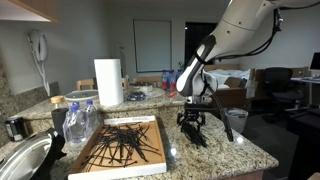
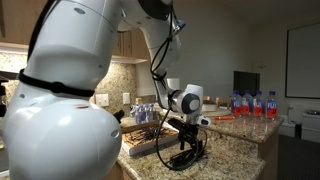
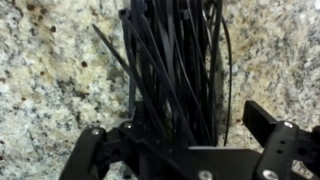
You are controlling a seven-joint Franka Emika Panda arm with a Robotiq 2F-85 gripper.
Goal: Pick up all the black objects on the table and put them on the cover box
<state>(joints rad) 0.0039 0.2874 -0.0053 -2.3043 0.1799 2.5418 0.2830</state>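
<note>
A bundle of black zip ties (image 3: 170,60) lies on the granite counter (image 3: 50,80). In the wrist view my gripper (image 3: 180,135) is open and straddles the near end of the bundle. The ties sit against the left finger, and bare granite shows before the right finger. In both exterior views the gripper (image 1: 192,120) (image 2: 188,145) is low over the ties (image 1: 197,135) (image 2: 183,159). The flat light cover box (image 1: 150,158) (image 2: 140,146) lies beside it on the counter, with several black ties spread on top (image 1: 125,143).
A paper towel roll (image 1: 108,82) stands at the back. Water bottles (image 1: 80,122) and a metal pan (image 1: 25,160) are beside the box. A black cup (image 1: 237,123) is near the counter edge. Several red-labelled bottles (image 2: 255,103) stand further off.
</note>
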